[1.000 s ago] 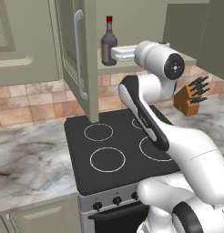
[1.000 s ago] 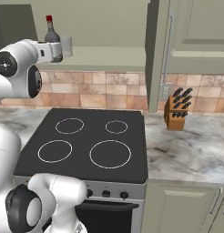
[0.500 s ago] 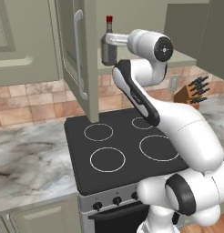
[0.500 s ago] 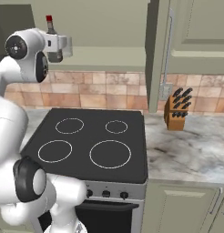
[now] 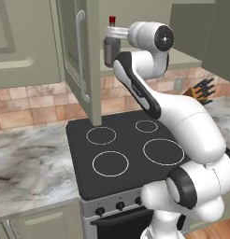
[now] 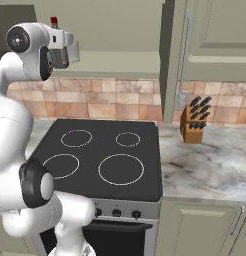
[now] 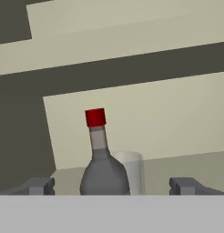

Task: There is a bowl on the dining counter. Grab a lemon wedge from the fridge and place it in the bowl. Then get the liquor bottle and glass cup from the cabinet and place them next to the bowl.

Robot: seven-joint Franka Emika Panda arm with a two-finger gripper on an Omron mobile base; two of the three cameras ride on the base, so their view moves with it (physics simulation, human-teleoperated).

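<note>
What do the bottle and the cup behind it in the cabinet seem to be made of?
The bottle looks like dark grey glass with a smooth, dull sheen. Its red cap looks matte, perhaps plastic or painted metal. The cup seems to be clear glass, pale and see-through, though the rendering leaves that open.

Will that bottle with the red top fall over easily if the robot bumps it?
Probably, if bumped high up. The liquor bottle is tall with a narrow neck, so a push near the red cap would likely tip it. It looks like smooth glass, so it may be slippery and breakable. The glass cup stands close behind and could get knocked too.
</note>
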